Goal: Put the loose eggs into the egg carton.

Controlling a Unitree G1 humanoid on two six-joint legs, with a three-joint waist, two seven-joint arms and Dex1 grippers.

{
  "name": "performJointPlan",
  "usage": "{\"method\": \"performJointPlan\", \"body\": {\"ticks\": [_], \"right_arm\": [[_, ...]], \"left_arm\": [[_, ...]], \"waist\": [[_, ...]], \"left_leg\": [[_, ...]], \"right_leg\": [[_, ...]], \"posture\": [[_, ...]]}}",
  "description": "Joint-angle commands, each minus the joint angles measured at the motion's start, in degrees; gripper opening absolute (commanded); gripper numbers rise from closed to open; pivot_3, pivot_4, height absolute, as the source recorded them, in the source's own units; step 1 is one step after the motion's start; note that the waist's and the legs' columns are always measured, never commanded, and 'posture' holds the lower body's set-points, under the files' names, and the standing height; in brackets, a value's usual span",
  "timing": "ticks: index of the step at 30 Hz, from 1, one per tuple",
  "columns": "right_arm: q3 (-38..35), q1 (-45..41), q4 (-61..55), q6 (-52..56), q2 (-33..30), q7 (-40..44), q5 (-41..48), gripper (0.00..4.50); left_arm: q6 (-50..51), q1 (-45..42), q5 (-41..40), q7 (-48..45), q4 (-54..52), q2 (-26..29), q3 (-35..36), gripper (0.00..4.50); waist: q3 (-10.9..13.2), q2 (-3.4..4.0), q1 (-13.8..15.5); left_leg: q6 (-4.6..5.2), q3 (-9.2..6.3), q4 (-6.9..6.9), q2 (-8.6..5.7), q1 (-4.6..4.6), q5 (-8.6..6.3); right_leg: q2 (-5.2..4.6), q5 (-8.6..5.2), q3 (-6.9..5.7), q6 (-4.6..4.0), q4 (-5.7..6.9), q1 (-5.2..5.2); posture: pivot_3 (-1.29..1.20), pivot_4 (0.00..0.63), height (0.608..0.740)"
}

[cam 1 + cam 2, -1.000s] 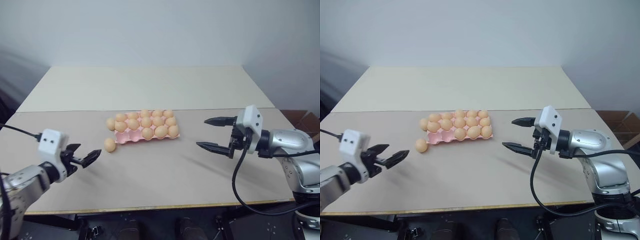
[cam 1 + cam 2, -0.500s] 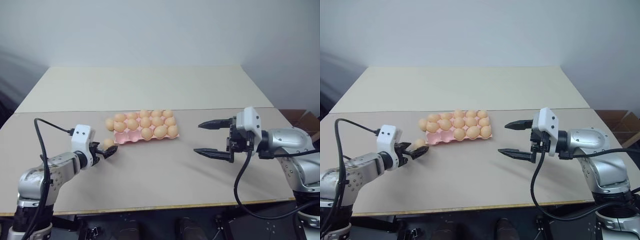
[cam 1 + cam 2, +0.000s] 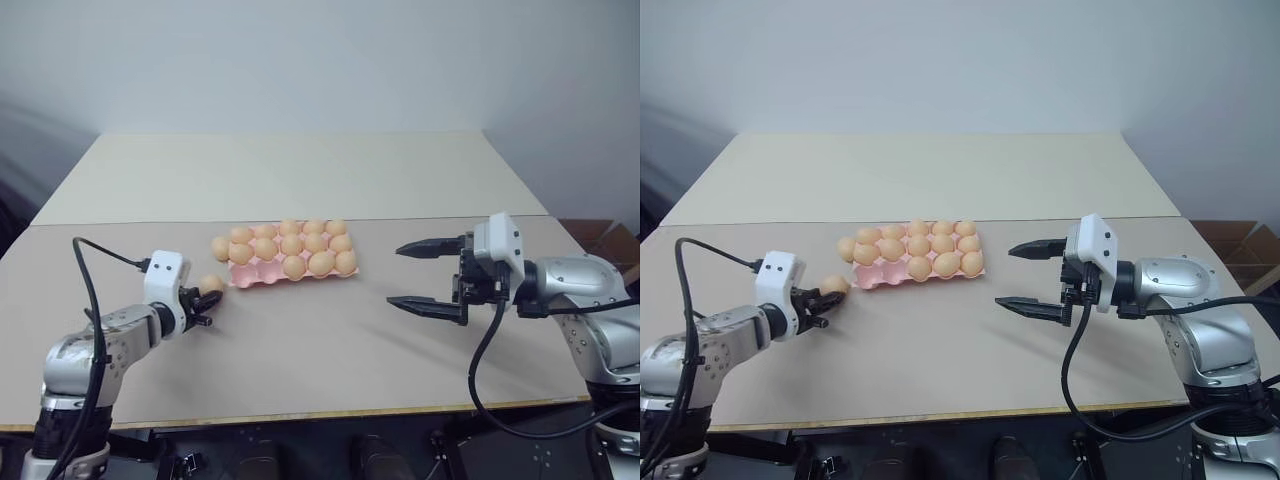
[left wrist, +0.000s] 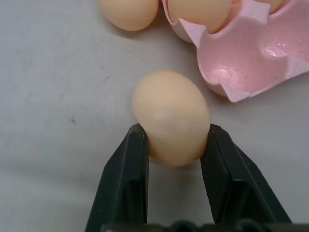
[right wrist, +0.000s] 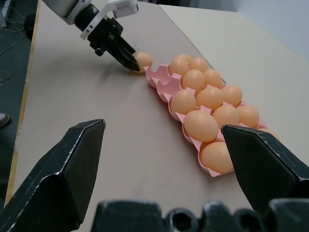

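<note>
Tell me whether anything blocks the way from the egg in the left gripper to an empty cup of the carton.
Nothing visible does. The left gripper is shut on a loose egg on the table, just beside the egg carton. The nearest corner cup is empty, with bare table between. Another loose egg lies off to the side.

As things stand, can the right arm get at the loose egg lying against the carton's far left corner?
Probably not easily. That loose egg sits beyond the egg carton from the open right gripper; the left gripper, shut on another egg, is much nearer.
</note>
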Motion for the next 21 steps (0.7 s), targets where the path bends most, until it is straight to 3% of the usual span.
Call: {"method": "performJointPlan", "body": {"ticks": [1, 5, 8, 16, 21], "right_arm": [[-2.51, 0.74, -2.83, -0.79, -0.98, -0.66, 1.62, 4.50], [-3.00, 1.45, -3.49, -0.56, -1.15, -1.25, 1.98, 4.50], [-2.50, 1.27, -3.28, -0.85, -1.00, -1.60, 1.77, 4.50], [-1.43, -0.10, -2.67, -1.44, -0.55, -2.27, 1.52, 4.50], [-1.52, -0.20, -2.97, -1.27, -0.55, -2.74, 1.64, 4.50]], "left_arm": [[1.25, 3.75, 0.64, -1.85, -7.32, 4.92, 3.46, 1.37], [0.48, 6.28, -3.05, -7.52, -15.32, 9.23, 6.90, 1.37], [-3.42, 4.49, -4.13, -11.02, -16.73, 9.12, 6.20, 1.37], [-7.10, -11.36, 1.87, -12.19, -4.80, 4.60, -8.82, 1.37], [-12.50, -15.63, 5.74, -16.16, 3.24, 2.37, -14.27, 1.37]], "waist": [[0.00, 0.00, -0.28], [0.01, -0.01, -0.16], [0.00, 0.00, 0.35], [-0.01, -0.03, 1.00], [-0.01, -0.03, 0.69]], "left_leg": [[0.00, 0.00, -0.01, 0.01, -0.01, 0.00], [0.00, 0.01, 0.00, 0.01, -0.03, 0.00], [0.00, 0.01, 0.01, -0.02, 0.02, 0.00], [0.00, 0.01, 0.04, -0.07, -0.02, 0.00], [0.01, 0.01, 0.03, -0.06, -0.06, 0.00]], "right_leg": [[0.00, 0.00, 0.01, -0.01, 0.00, -0.02], [-0.04, -0.01, -0.01, 0.00, 0.01, -0.06], [-0.09, -0.05, -0.03, -0.02, -0.01, 0.01], [-0.04, -0.01, -0.01, 0.05, -0.06, 0.06], [-0.02, 0.01, 0.00, 0.07, -0.08, 0.03]], "posture": [[0.00, 0.150, 0.740], [0.00, 0.150, 0.740], [0.00, 0.150, 0.740], [0.00, 0.150, 0.740], [0.00, 0.150, 0.740]]}}
